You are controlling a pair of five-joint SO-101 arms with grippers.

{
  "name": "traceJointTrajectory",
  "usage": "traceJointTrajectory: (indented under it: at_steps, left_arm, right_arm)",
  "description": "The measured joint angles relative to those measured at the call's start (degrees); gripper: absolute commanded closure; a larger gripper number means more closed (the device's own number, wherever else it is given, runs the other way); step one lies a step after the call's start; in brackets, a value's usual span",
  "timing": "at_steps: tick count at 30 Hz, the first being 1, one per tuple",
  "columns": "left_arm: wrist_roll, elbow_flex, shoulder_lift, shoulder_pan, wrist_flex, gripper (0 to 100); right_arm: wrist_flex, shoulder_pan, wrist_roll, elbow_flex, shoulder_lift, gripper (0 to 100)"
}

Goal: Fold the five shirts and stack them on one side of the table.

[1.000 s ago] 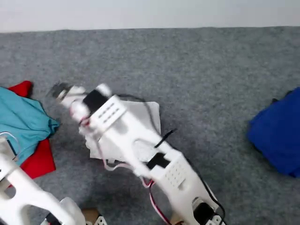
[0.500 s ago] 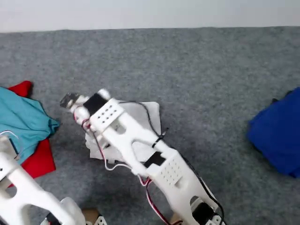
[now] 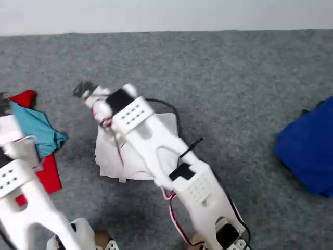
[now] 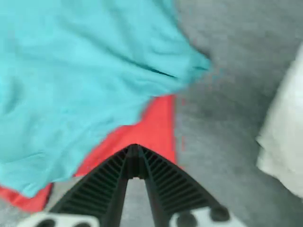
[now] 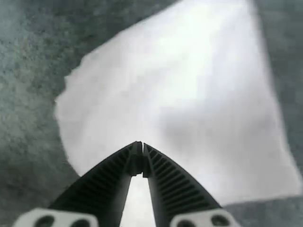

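A folded white shirt lies left of the table's middle, partly under my right arm. My right gripper hangs over the shirt's left part. In the right wrist view this gripper is shut with nothing in it, above the white shirt. A teal shirt lies crumpled on a red shirt at the left edge. My left gripper is shut and empty, hovering over the red shirt beside the teal shirt. A blue shirt sits at the right edge.
The table is covered in grey carpet, with open room across the far half and between the white and blue shirts. The white shirt's edge lies close to the teal and red pile. A pale wall runs behind the table.
My right gripper has barely moved and is still over the white shirt. My left arm has come forward over the teal shirt, hiding part of it.
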Motion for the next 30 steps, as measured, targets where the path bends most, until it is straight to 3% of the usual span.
traceJointTrajectory:
  at_steps: [5,12,20,30]
  left_arm:
    - [-0.3,0.0,0.0,10.9,4.9,100]
    - [-9.2,2.5,0.0,22.2,6.7,100]
    - [-20.7,8.7,0.0,25.1,4.6,99]
    - [-31.8,14.2,0.0,30.1,-3.4,88]
  right_arm:
    - [0.0,5.8,0.4,1.8,-4.8,99.0]
    - [0.0,12.8,0.4,10.9,-16.9,99.0]
    - [0.1,23.1,0.4,33.0,-42.0,99.0]
    - [0.1,36.7,-0.8,61.7,-73.6,99.0]
